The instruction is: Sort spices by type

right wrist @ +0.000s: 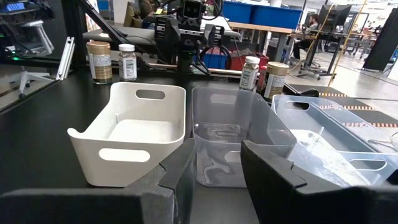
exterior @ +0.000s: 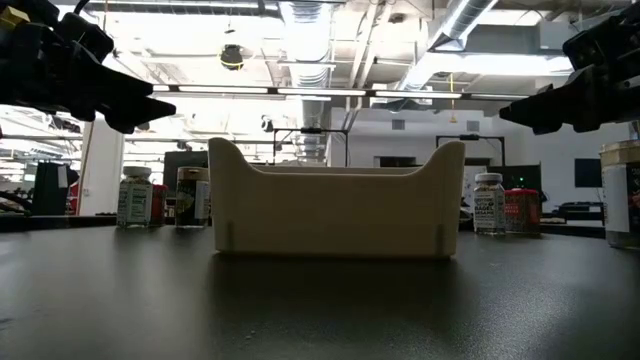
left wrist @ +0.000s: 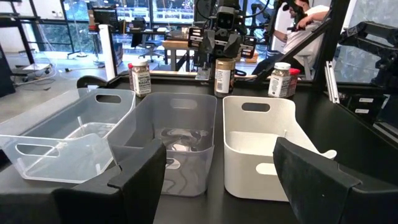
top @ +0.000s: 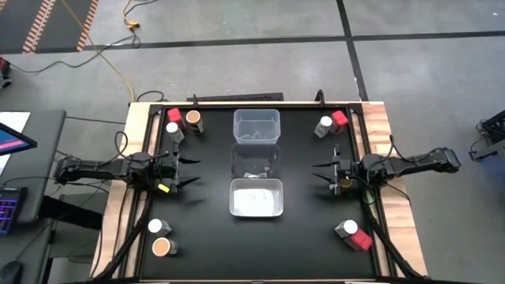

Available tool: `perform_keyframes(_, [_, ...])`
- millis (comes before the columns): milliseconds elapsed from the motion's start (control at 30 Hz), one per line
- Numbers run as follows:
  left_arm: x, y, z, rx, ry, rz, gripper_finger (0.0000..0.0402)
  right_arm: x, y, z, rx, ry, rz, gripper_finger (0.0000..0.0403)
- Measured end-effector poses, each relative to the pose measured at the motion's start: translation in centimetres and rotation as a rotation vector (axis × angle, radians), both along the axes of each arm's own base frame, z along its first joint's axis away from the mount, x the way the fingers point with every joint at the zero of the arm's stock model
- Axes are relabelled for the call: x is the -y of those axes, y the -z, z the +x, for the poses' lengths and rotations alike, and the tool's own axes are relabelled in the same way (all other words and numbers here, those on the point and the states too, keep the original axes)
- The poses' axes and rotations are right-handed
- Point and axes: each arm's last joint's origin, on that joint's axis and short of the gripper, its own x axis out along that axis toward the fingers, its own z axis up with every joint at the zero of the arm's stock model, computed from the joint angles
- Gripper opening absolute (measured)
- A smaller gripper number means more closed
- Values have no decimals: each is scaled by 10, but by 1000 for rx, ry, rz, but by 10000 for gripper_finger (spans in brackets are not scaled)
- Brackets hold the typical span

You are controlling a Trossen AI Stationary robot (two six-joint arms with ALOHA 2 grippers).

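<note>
1. Setting: open-plan robotics lab or workshop hall.
2. Ceiling: exposed ducts and strip lights.
3. Floor: grey, marked with black tape lines; a yellow cable trails across it.
4. Background: desks, office chairs, blue storage bins, large windows.
5. Black worktop on a wooden frame.

Bright overhead ceiling lights glare in the low view; the table is dim, the near bin backlit and soft-edged.
</note>
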Motion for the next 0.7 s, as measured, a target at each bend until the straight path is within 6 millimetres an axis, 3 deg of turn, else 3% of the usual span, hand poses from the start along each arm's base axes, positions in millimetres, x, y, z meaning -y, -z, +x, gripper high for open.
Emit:
perform_keyframes(200, [0, 0, 0, 0, 0, 0, 285, 0, 0, 0, 0, 0, -1, 162])
perform_keyframes(367, [0, 0, 0, 0, 0, 0, 285, 0, -1, 0, 0, -9, -115, 162])
perform_keyframes(700, [0, 0, 0, 0, -1, 0, 285, 0, -1, 0, 1, -9, -119, 162])
